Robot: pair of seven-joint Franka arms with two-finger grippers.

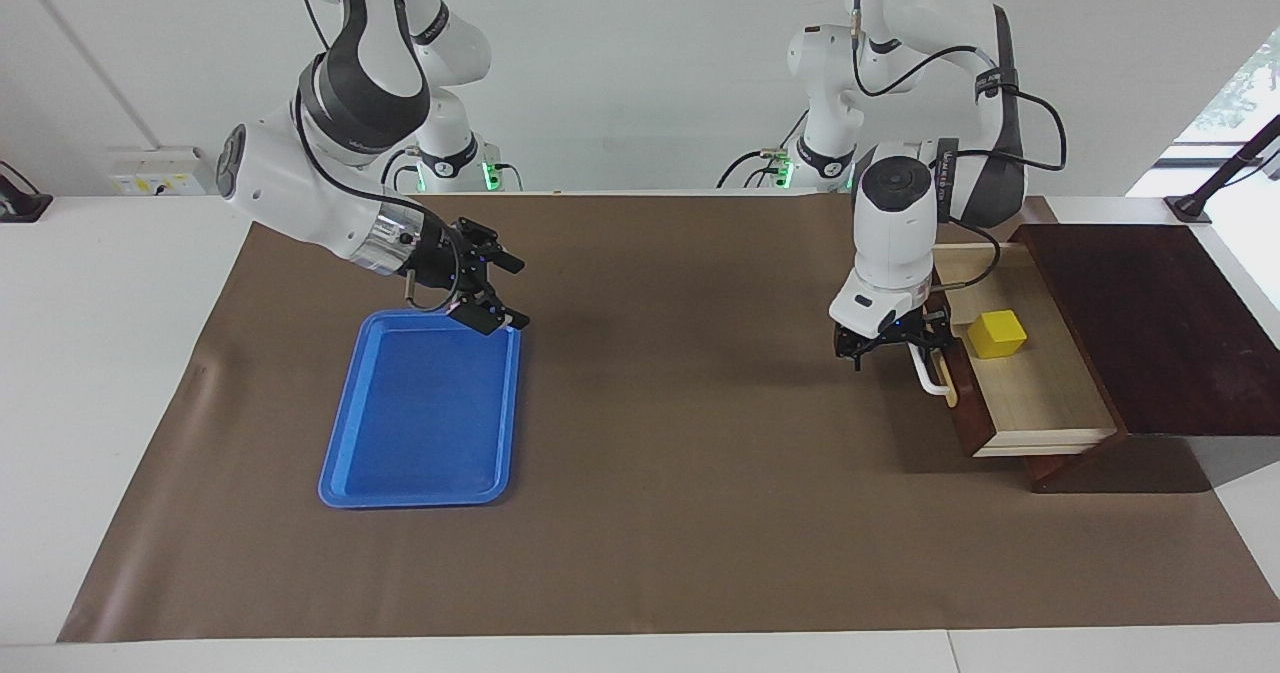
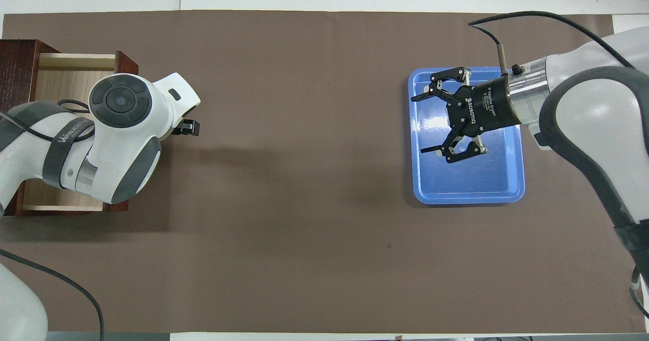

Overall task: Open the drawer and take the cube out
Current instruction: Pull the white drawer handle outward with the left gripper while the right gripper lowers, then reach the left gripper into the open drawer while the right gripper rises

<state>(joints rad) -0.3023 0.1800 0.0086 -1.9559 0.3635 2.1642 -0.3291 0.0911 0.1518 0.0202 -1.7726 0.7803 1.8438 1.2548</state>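
Inside the pulled-out drawer (image 1: 1030,393) sits the cube (image 1: 997,334), likely light, rigid, best pinched across flat sides. At the drawer's handle (image 1: 933,374), the left gripper (image 1: 890,338) looks spread; over the blue tray (image 1: 420,413), the right gripper (image 1: 485,288) gapes empty.

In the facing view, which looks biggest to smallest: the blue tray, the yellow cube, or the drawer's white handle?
1. Blue tray, by far.
2. Yellow cube.
3. White handle, thin and partly hidden by the left gripper, so its rank below the cube is unsure.
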